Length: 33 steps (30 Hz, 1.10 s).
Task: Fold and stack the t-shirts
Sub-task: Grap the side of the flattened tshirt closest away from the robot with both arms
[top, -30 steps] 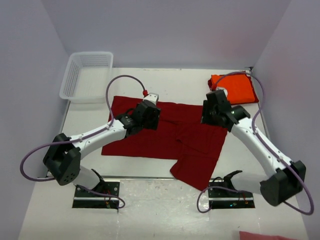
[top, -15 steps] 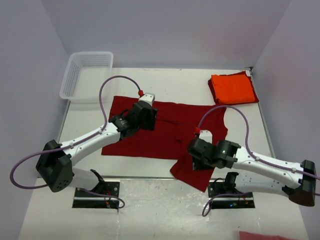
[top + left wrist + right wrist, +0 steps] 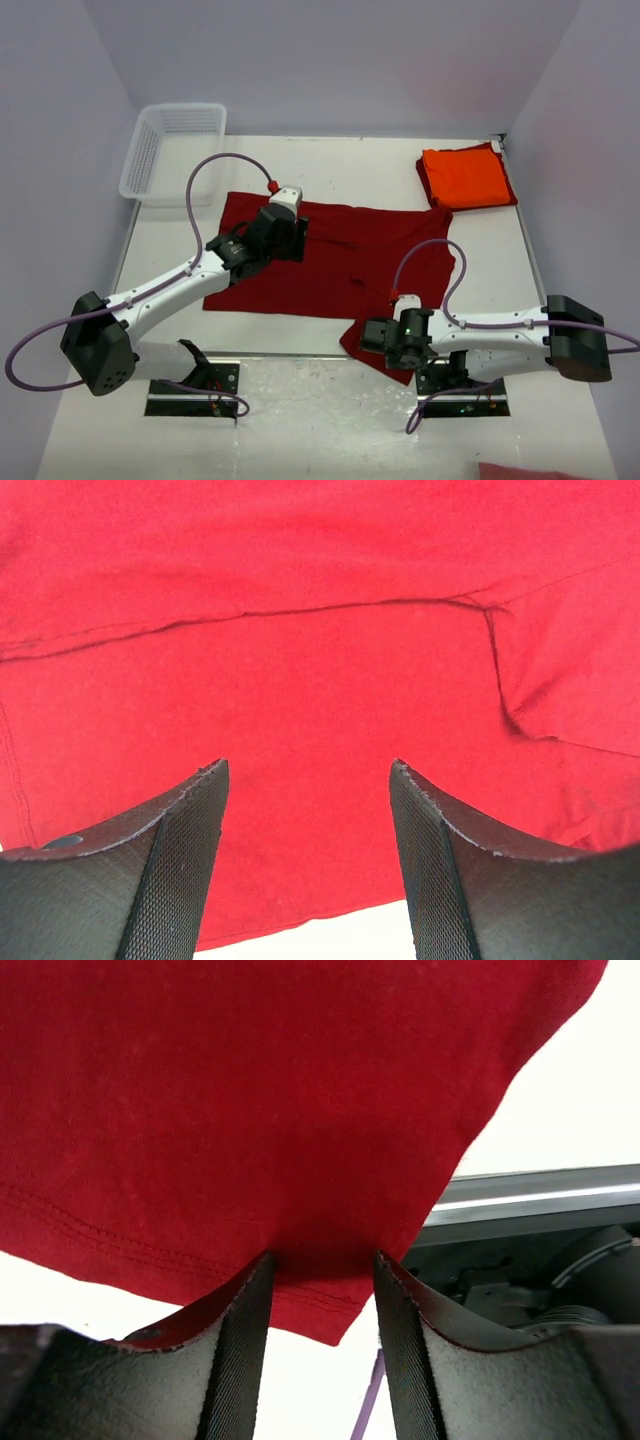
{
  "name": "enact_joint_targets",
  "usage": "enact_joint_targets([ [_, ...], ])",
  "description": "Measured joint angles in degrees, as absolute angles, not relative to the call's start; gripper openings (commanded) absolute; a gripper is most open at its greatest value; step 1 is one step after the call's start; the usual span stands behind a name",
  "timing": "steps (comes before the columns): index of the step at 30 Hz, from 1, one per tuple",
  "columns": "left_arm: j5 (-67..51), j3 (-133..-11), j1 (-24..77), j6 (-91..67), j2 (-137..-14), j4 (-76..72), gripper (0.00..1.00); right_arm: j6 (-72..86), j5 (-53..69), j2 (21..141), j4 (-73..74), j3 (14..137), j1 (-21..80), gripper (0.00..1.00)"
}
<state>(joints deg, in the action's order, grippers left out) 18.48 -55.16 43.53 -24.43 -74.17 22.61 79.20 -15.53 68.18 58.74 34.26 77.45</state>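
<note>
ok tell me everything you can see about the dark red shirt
The dark red shirt is soft, plain knit cloth. It lies spread on the white table between the two arms and is not yet neatly folded. Its right part is creased, and a flap reaches toward the near edge. Seams and a double-stitched hem show up close. The left tool is open over its far left part. The right tool is open and straddles the near hem corner.
</note>
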Motion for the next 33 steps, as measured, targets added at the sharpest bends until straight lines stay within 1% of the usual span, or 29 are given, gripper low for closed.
enact_joint_targets([
  [6, 18.02, -54.48, 43.38, -24.43, -74.19, 22.9, 0.67, 83.24, -15.9, 68.2, 58.65, 35.03, 82.83, 0.48],
  [11, 17.54, -54.48, 43.24, -24.43, -74.37, 22.87, 0.67, 86.87, -16.01, 70.72, 60.18, 37.89, 86.96, 0.5],
  [20, 16.93, -53.98, 43.18, -24.4, -74.74, 22.83, 0.67, 93.65, -15.81, 72.95, 62.5, 38.57, 91.13, 0.5],
  [27, 16.69, -53.58, 43.18, -24.4, -74.94, 22.87, 0.67, 97.97, -15.27, 71.5, 62.33, 36.32, 92.92, 0.44],
  [30, 16.69, -53.56, 43.18, -24.4, -74.94, 22.9, 0.67, 99.26, -15.25, 71.72, 62.22, 36.32, 93.71, 0.38],
  [33, 16.69, -53.56, 43.18, -24.38, -74.94, 22.9, 0.67, 100.16, -15.27, 72.84, 62.02, 36.82, 94.19, 0.26],
])
